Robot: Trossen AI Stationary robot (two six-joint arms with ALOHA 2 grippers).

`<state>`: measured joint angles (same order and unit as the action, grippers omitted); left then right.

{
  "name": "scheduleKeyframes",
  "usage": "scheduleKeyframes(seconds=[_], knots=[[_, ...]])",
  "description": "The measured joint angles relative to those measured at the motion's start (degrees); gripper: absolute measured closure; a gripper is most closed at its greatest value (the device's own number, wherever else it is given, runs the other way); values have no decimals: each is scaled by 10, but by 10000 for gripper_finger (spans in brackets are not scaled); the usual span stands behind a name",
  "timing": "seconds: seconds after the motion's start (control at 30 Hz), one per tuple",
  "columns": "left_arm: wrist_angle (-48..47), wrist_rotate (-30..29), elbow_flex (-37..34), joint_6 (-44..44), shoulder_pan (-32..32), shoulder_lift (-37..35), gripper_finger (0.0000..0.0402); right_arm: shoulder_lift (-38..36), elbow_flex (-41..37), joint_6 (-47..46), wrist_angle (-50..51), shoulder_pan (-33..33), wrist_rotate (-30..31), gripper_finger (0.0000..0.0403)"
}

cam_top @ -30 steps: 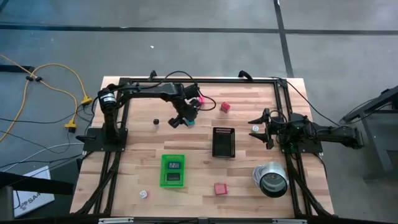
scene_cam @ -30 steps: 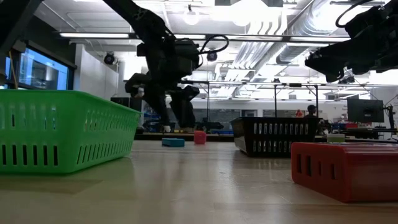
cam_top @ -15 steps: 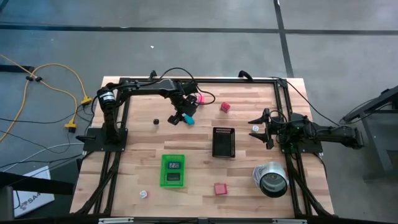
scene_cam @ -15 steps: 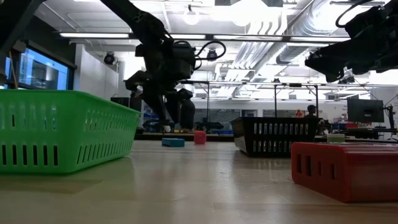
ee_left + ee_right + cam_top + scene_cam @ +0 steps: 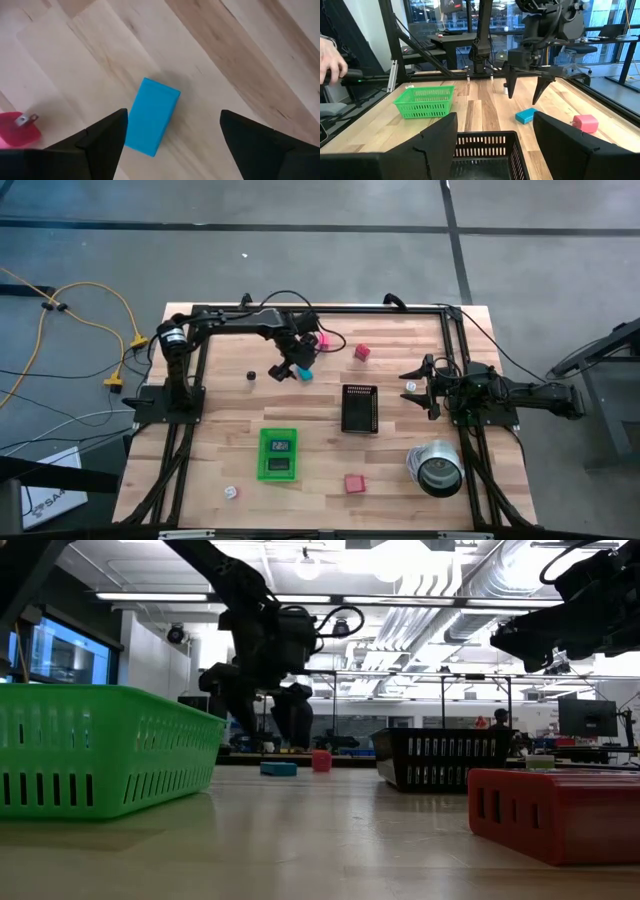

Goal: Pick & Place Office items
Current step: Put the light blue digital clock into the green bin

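Left gripper (image 5: 292, 370) is above the worktop (image 5: 400, 470) at about 11 o'clock from centre in the high view, fingers wide and holding nothing. The blue block (image 5: 152, 116) lies flat on the wood between the 2 fingertips in the left wrist view, touching neither (right wrist view shows the fingers hanging above it, not down around it). In the high view the blue block (image 5: 306, 374) is just beside the gripper on its 3 o'clock side.

Pink block (image 5: 322, 339) sits near the gripper at its 1 o'clock, apart from the blue one. Red block (image 5: 362, 352) is farther out at 3 o'clock of the pink. A second red block (image 5: 354, 482) lies at 6 o'clock of the worktop, near the front edge. Small black piece (image 5: 252, 376) at 9 o'clock of the left gripper. Small white piece (image 5: 231, 492) at the 7 o'clock corner.

Green tray (image 5: 279, 453) at 7 o'clock from centre has 2 dark items in it; cannot tell what they are. Black tray (image 5: 360, 409) is at centre. Silver can (image 5: 436, 465) at 4 o'clock.

Right gripper (image 5: 416, 387) waits at 3 o'clock, raised, fingers wide, empty, with a small white item (image 5: 409, 383) below it.

A person's hand (image 5: 332, 63) shows beyond the worktop edge in the right wrist view.
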<state>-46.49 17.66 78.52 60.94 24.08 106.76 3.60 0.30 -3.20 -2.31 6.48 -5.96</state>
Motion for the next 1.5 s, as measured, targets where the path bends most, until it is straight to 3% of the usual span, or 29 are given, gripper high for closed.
scheduleKeyframes(seconds=[0.47, 1.5], knots=[[8, -92, 0, 47, -28, 0, 91, 0, 0, 0, 0, 0, 0, 155], [-28, -103, 66, 37, -45, 74, 91, 0, 0, 0, 0, 0, 0, 155]])
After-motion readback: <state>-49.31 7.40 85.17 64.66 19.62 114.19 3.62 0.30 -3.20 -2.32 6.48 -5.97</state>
